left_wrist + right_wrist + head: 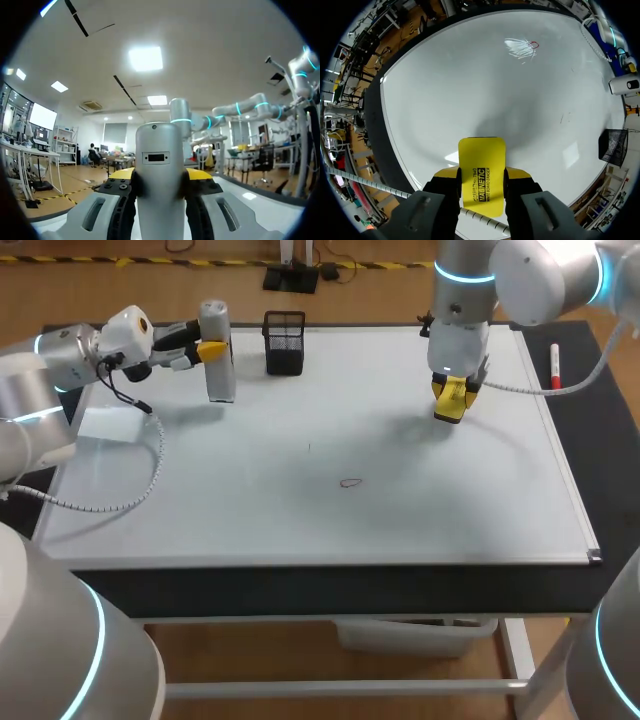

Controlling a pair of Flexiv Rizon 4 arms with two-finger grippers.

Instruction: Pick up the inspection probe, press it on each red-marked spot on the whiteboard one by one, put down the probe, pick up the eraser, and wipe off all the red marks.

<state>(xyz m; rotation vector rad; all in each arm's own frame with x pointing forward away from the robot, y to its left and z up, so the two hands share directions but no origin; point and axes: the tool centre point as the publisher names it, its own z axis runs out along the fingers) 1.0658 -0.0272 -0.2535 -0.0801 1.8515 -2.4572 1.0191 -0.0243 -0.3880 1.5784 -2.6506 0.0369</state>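
Holding two items at once; entries follow.

Item one, inspection probe: grey cylinder, upright, clamped from both sides in my left gripper. It is held over the back left of the whiteboard, near the black mesh pen holder. Its foot is clear of the board. Not yet put down.

Item two, eraser: yellow block, pinched between the fingers of my right gripper, jaws set to its width. Its free end points down at the board's back right part; it is not touching the surface.

Item three, red mark: one small loop near the board's middle, well apart from the eraser, unwiped. No other red marks seen.

Progress, by my reckoning: the pressing looks finished, one mark is left to wipe, and the probe set-down is outstanding.

Pose: left arm comes in low and level from the left; right arm hangs steeply down from the back right.
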